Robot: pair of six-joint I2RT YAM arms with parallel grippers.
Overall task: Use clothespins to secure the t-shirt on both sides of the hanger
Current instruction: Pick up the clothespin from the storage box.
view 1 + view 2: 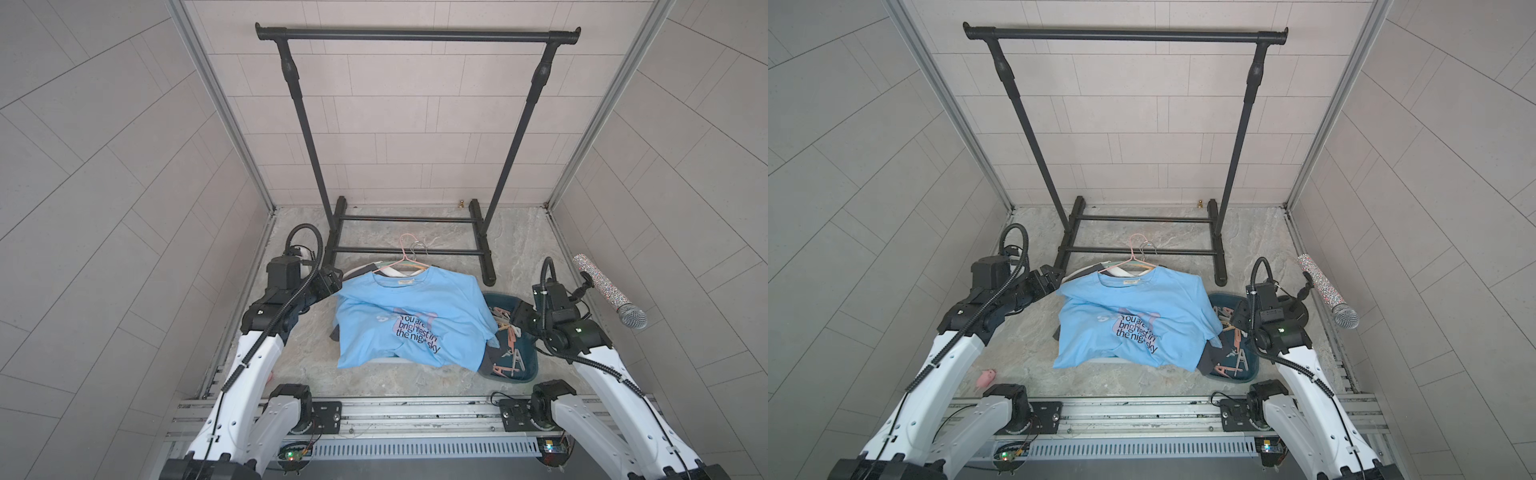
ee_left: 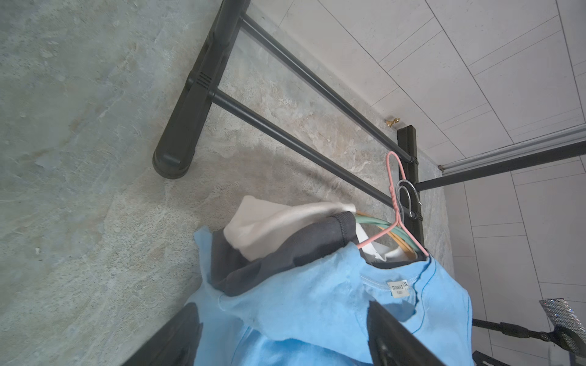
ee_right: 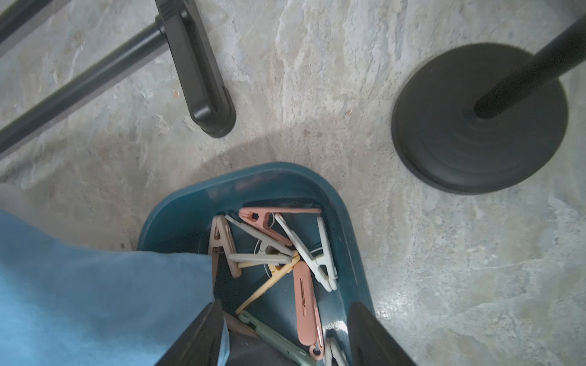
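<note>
Your next move turned on the right end effector (image 3: 285, 305) and the clothespins (image 3: 279, 250). They lay heaped in the teal basket (image 3: 241, 172), which sat on the table (image 1: 299, 357) just beside the blue t-shirt (image 1: 407, 316), on the right arm's side. That arm was plainly the nearer one.

The end effector hung directly over the basket with its jaws apart and nothing in them. A coral pink clothespin (image 3: 303, 301) lay below the gap, its long axis running roughly along the fingers' own direction, so the jaws stood either side of its width. To my eye a plain descent was all the pick needed. Still, a mint green pin (image 3: 269, 332) lay close by, and one finger (image 3: 196, 342) was at the edge of the shirt cloth draped over the basket's rim.

Your left end effector (image 2: 280, 305) was also spread wide and gripped nothing, with the shirt's shoulder cloth lying between its fingers. The shirt lay on a pile of other garments. The pink hanger (image 2: 394, 202) ran into its collar, with the hook pointing towards the garment rack (image 1: 415, 35).

Both top views gave you the whole layout, but there the right wrist hid part of the basket, and only the right wrist view separated the pins. The left wrist view best showed the grey garment (image 2: 317, 240) and the cream one (image 2: 279, 218) under the shoulder.
</note>
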